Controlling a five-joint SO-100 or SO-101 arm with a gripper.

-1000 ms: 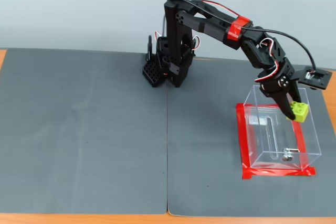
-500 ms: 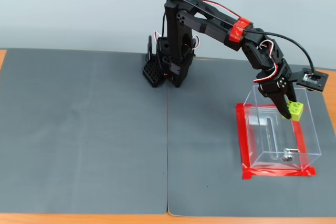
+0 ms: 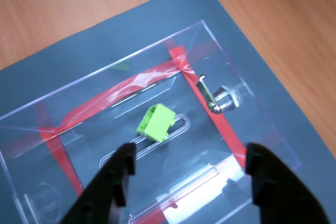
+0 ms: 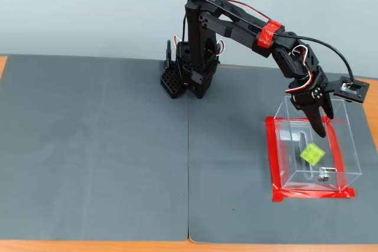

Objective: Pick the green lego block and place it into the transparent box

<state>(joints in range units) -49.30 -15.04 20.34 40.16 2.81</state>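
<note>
one thing has changed in the last half second: the green lego block [image 4: 312, 154] has left the gripper [image 4: 320, 126] and now lies inside the transparent box [image 4: 352, 146]. a moment earlier it sat pinched between the fingers above the box's far edge; now, in the fixed view, it rests on the box floor, at about 6 o'clock from the fingertips. the jaws stand part open and hold nothing, as the wrist view shows, with the gripper [image 3: 189, 174] hanging over the box's open top. by this the placing looks done, and what remains is likely only to lift the arm clear.

in the wrist view the green lego block [image 3: 156, 121] is a small lime brick, tilted on the clear floor beside the long slot, at about 9 o'clock from the small metal piece [image 3: 220, 97]. red tape [image 3: 228, 132] shows through the transparent box [image 3: 105, 72] around its base.
</note>
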